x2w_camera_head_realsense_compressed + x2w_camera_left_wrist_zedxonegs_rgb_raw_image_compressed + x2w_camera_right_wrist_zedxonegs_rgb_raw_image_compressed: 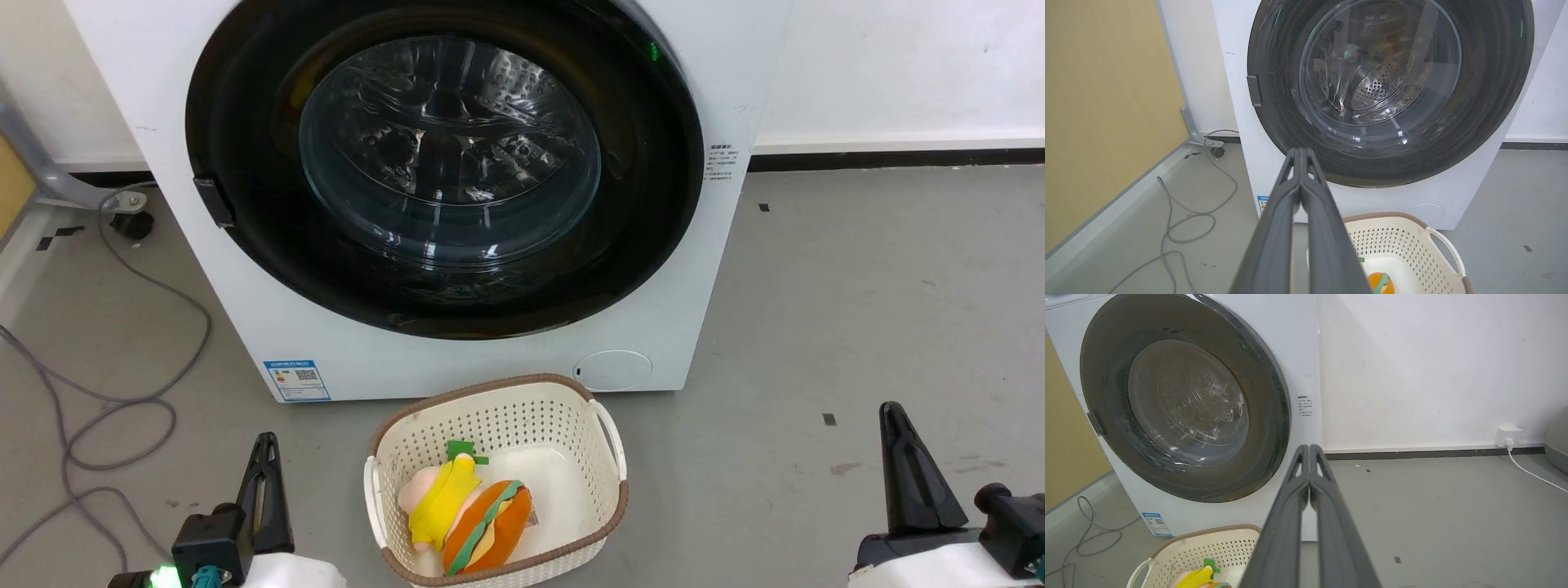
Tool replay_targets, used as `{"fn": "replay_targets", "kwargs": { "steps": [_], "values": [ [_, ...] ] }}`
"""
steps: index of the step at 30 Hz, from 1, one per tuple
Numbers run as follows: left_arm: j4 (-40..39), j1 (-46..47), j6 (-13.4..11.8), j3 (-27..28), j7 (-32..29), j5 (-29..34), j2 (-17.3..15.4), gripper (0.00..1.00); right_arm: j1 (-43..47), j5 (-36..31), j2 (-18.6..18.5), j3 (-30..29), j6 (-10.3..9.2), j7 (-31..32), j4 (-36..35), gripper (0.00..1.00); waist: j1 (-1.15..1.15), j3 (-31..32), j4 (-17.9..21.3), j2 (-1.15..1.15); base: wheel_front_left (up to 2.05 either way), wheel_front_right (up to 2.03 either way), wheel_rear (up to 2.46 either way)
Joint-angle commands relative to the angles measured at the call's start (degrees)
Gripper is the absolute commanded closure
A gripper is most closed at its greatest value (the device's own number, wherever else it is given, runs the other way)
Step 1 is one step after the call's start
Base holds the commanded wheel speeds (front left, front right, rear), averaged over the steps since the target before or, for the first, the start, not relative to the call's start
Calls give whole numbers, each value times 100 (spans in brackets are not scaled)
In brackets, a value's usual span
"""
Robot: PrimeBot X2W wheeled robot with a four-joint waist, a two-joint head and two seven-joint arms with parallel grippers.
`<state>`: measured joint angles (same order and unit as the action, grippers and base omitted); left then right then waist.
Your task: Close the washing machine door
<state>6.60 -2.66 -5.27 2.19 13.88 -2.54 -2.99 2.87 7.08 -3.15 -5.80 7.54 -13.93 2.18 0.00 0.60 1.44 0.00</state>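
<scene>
Left gripper [1300, 153]: fingers pressed together, empty, touching nothing, well short of the washer [245, 327], off its lower left corner. Right gripper [1309, 448] same: fingers together, empty, off the washer's lower right. Door [653, 204] sits flush in the washer front, glass over the drum. Basket [490, 385] on the floor just in front of the washer, between the grippers, plush toys [469, 510] inside. Grey cable [122, 400] loops on the floor left of the washer.

A cream perforated basket [522, 425] holds plush toys [469, 510] — grey cable [208, 331] loops across the floor [857, 286].
</scene>
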Motion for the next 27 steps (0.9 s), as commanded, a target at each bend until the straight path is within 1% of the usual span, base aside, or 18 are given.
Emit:
{"fn": "replay_targets", "kwargs": {
  "steps": [1, 27],
  "values": [
    [-30, 18, 30, -11, -29, 17, -2, 100, -20, -40, 3, 15, 0, 28, -15, 100, 0, -1, -2, 0, 0, 0, 0],
    [-177, 76, 145, -59, -345, 72, 1, 100, -82, -195, 9, 147, -2, 346, -62, 100, 0, -14, -35, 0, 0, 0, 0]
  ]
}}
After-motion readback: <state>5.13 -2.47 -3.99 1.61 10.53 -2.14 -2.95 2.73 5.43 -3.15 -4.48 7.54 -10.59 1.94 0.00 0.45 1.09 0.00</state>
